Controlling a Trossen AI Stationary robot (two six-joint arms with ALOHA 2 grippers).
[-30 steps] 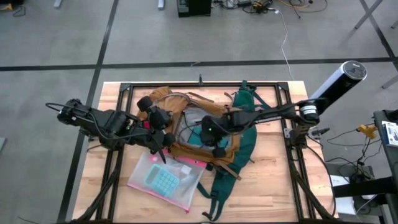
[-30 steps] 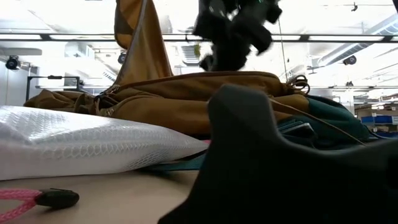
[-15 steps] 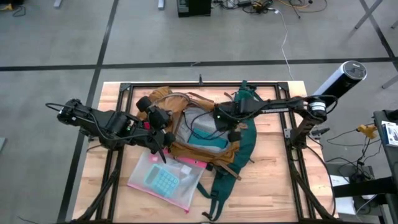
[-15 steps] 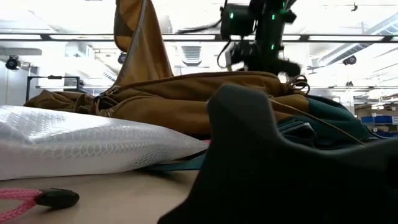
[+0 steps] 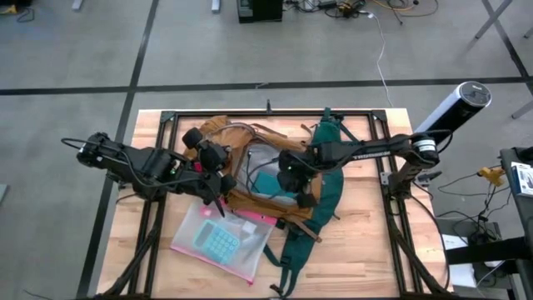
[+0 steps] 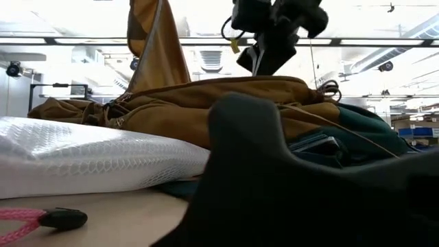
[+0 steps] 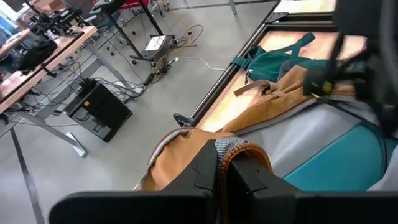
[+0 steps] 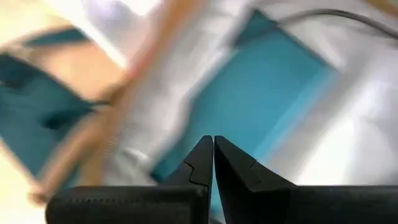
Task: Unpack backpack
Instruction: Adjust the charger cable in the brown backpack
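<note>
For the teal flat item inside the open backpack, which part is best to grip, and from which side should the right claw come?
Probably its exposed edge nearest the opening. The teal item lies flat on the grey lining of the backpack, so only an edge offers purchase. The left claw, shut on the backpack's rim, holds the mouth open. The right claw, fingers together, hangs right above; it should open and descend from above, tilted toward that edge.
</note>
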